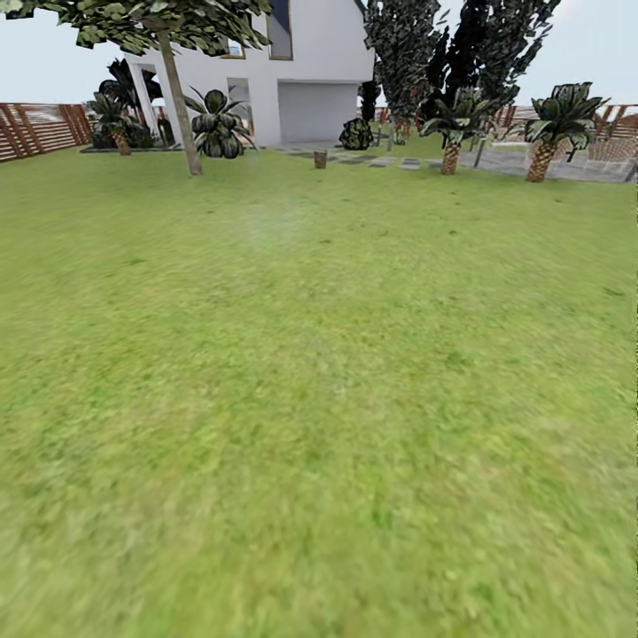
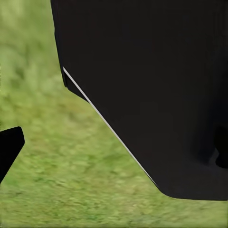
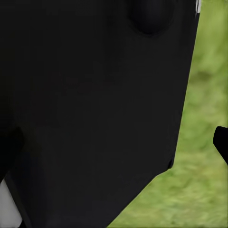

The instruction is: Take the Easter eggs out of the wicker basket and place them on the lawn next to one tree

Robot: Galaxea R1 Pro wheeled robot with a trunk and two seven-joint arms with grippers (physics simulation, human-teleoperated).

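In the left wrist view, a large matt black body panel (image 2: 152,95) of the robot has a smooth, flat face with rounded corners. A thin pale grey line runs slantwise along its edge, like a seam or a lit bevel. A small black pointed part (image 2: 8,147) juts in at the picture's border.

In the right wrist view, a similar black panel (image 3: 95,109) carries a rounded bulge (image 3: 151,16), a white piece (image 3: 8,204) beside it, and another small black tip (image 3: 221,142)

Head camera faces across the lawn (image 1: 319,399) toward the distant white house (image 1: 310,71); both wrist cameras sit close above grass.
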